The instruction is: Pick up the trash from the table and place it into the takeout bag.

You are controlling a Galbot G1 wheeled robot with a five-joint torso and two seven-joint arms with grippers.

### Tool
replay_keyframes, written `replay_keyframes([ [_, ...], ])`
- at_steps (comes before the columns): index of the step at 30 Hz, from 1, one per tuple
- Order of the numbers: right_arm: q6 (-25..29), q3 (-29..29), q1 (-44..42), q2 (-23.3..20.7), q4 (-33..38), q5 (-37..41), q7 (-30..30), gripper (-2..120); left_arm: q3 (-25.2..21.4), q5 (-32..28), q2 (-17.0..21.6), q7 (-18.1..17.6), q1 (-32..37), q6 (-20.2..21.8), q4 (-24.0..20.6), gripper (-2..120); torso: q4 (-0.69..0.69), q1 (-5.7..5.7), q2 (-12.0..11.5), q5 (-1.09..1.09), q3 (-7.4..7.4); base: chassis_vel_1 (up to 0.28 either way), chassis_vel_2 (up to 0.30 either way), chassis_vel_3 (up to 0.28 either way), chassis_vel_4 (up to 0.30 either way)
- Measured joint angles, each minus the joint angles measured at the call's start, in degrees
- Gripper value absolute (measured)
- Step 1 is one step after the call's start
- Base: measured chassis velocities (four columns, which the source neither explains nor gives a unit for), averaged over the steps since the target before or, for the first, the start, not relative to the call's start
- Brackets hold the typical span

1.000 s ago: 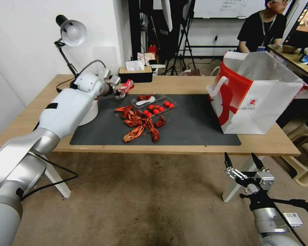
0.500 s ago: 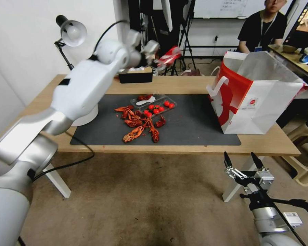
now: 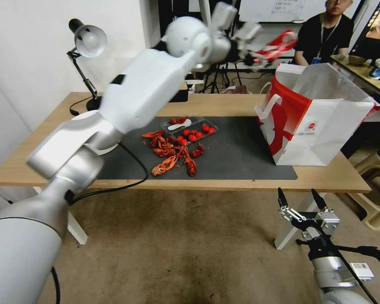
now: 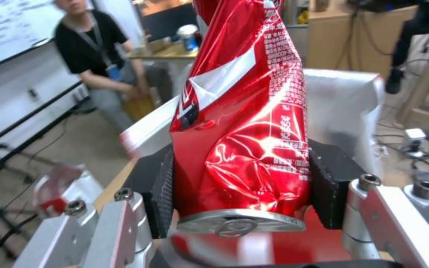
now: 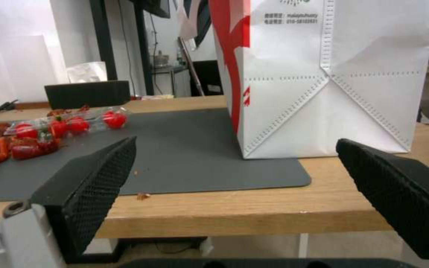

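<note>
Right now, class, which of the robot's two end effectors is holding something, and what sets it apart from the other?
The left end effector, raised beside the takeout bag, is clamped on the dented red soda can. The right end effector hangs open and empty in front of the table.

Head looks down; wrists close, sharing bag (image 3: 321, 126).

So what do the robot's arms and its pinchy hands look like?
The left arm has smooth white shells with silver-grey joints and a round white wrist; a thin black cable runs beside it. The left gripper has silver metal links with bolts and black ribbed pads. The right gripper is silver with two pointed black fingers, textured like a grid, and black cables trail from its wrist.
</note>
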Motion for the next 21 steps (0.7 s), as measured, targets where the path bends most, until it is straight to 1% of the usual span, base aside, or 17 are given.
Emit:
replay_keyframes([
  [1, 0.0, 0.0, 0.0, 0.0, 0.0, 0.0, 0.0, 100, 0.2, 0.0, -0.6, 0.0, -0.2, 0.0, 0.4, 52, 0.0, 0.0, 0.0, 0.01, 0.0, 0.0, 0.0, 0.0, 0.0],
  [2, 0.3, 0.1, 0.0, 0.1, -0.1, 0.0, -0.1, 100, 1.2, 0.0, -2.7, 0.0, -1.2, 0.0, 2.0, 52, 0.0, 0.0, 0.0, 0.0, 0.0, 0.0, 0.0, 0.0, 0.0],
  [3, 0.3, 0.1, 0.0, 0.1, -0.1, 0.0, -0.1, 100, 1.2, 0.0, -2.7, 0.0, -1.2, 0.0, 2.0, 52, 0.0, 0.0, 0.0, 0.0, 0.0, 0.0, 0.0, 0.0, 0.0],
  [4, 0.4, 0.1, -0.1, 0.3, -0.1, 0.0, -0.1, 100, 2.0, 0.1, -3.7, -0.1, -1.8, 0.0, 3.2, 52, -0.04, 0.0, 0.0, 0.02, 0.0, 0.0, 0.0, 0.0, 0.0],
  [5, 0.6, 0.2, -0.2, 0.5, -0.2, 0.0, -0.2, 100, 2.5, 0.2, -4.0, -0.2, -2.1, 0.0, 4.2, 52, -0.02, 0.0, 0.0, 0.02, 0.0, 0.0, 0.0, 0.0, 0.0],
  [10, 1.1, 0.6, -0.7, 0.6, -0.3, 0.0, -0.4, 100, 4.0, 0.8, -4.0, -0.6, -1.9, 0.0, 5.9, 52, 0.04, 0.0, 0.0, -0.01, 0.0, 0.0, 0.0, 0.0, 0.0],
  [12, 1.2, 1.0, -1.0, 0.6, -0.3, 0.2, -0.5, 100, 4.8, 1.1, -4.0, -0.7, -1.1, 0.0, 6.2, 52, 0.04, 0.0, 0.0, -0.01, 0.0, 0.0, 0.0, 0.0, 0.0],
  [13, 1.5, 1.8, -1.5, 0.3, -0.3, 0.8, -0.6, 100, 5.7, 1.8, -3.9, -1.0, 0.1, 0.0, 6.2, 52, 0.01, 0.0, 0.0, -0.01, 0.0, 0.0, 0.0, 0.0, 0.0],
  [17, 1.8, 2.2, -1.8, 0.3, -0.3, 1.1, -0.8, 100, 6.0, 2.3, -3.8, -1.0, 0.3, 0.0, 6.3, 52, 0.02, 0.0, 0.0, -0.02, 0.0, 0.0, 0.0, 0.0, 0.0],
  [21, 2.3, 2.4, -2.0, 0.3, -0.5, 1.3, -0.9, 100, 6.5, 2.5, -3.7, -1.8, 0.0, 0.0, 6.2, 52, 0.02, 0.0, 0.0, -0.01, 0.0, 0.0, 0.0, 0.0, 0.0],
])
